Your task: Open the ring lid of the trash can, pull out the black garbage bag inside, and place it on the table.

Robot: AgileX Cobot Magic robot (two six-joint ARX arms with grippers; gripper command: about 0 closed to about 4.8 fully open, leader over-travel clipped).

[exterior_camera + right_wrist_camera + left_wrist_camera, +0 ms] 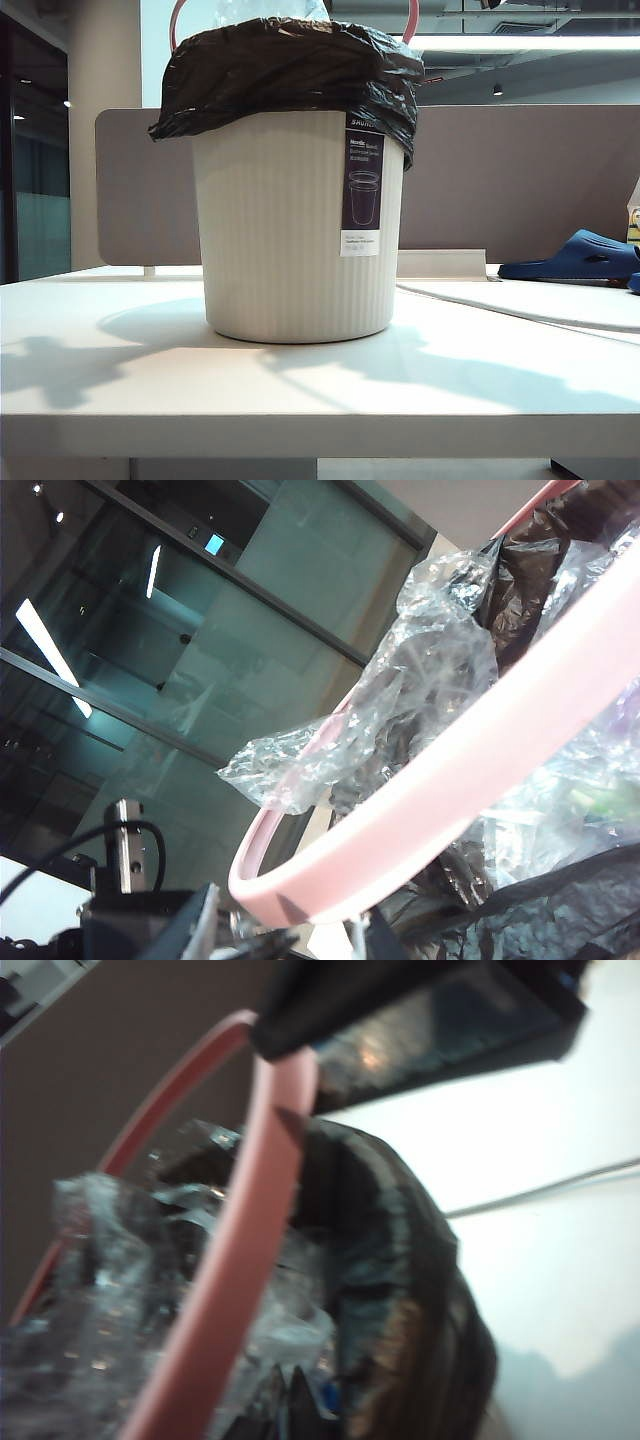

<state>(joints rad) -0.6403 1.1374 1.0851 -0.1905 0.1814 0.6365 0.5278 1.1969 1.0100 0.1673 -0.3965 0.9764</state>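
Standing on the table [120, 400], the can [290, 230] is wearing its black bag [285, 70] folded over the rim, and the ring lid [235, 1260] is tilting up above it. The left gripper [290, 1045] is over the bag, beside the ring. The right gripper [300, 935] is at the ring's raised edge, its fingers around it (whether it grips, I cannot tell), so the bag is lying below both.

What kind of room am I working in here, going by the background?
Probably an office: a grey-brown partition panel stands behind the off-white table, ceiling strip lights run overhead, and glass walls show in the right wrist view.
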